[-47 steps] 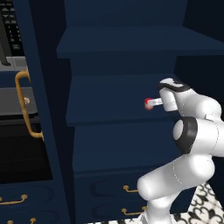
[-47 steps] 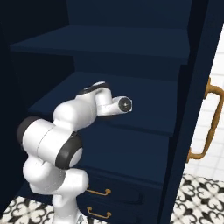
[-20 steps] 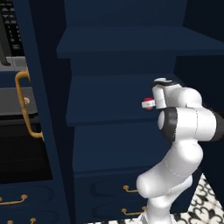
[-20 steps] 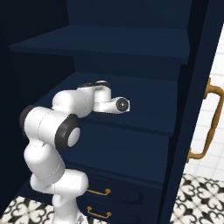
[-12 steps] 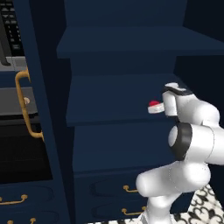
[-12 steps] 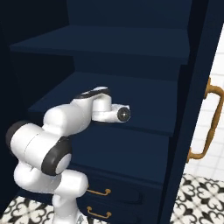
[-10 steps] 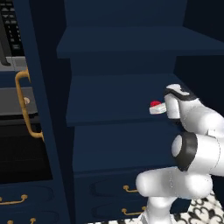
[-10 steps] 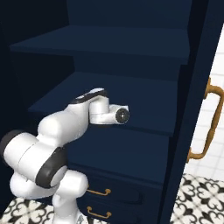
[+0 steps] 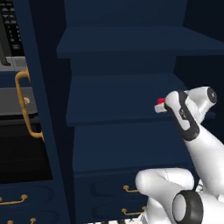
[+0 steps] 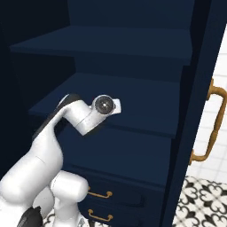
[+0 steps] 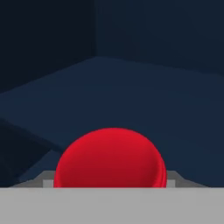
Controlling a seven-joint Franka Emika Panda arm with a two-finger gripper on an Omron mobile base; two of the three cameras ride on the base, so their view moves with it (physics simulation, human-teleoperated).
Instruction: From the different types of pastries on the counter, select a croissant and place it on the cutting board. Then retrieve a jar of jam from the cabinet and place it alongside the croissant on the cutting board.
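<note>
The jar of jam (image 9: pixel 160 102) shows its bright red lid at the tip of my hand, level with the middle shelf of the cabinet (image 9: pixel 122 103). My gripper (image 9: pixel 158 106) is shut on it, out at the shelf's front right edge. In the hand view the red lid of the jar of jam (image 11: pixel 111 157) bulges up between the finger tips, with the dark shelf of the cabinet (image 11: pixel 131 87) stretching away behind it. From the right base view my white wrist hides the jar, in front of the cabinet (image 10: pixel 128 99). The croissant, cutting board and counter are out of view.
Both navy cabinet doors stand open, with brass handles at the left (image 9: pixel 24 105) and the right (image 10: pixel 213 124). Drawers with brass pulls (image 9: pixel 129 189) sit below the shelves. A dark oven front (image 9: pixel 17 144) is at the far left. Patterned floor tiles (image 10: pixel 204 199) lie lower right.
The hand has shifted to the right with the jar in it, staying near the shelf's front edge. The elbow has dropped low and the forearm now slants up to the hand.
</note>
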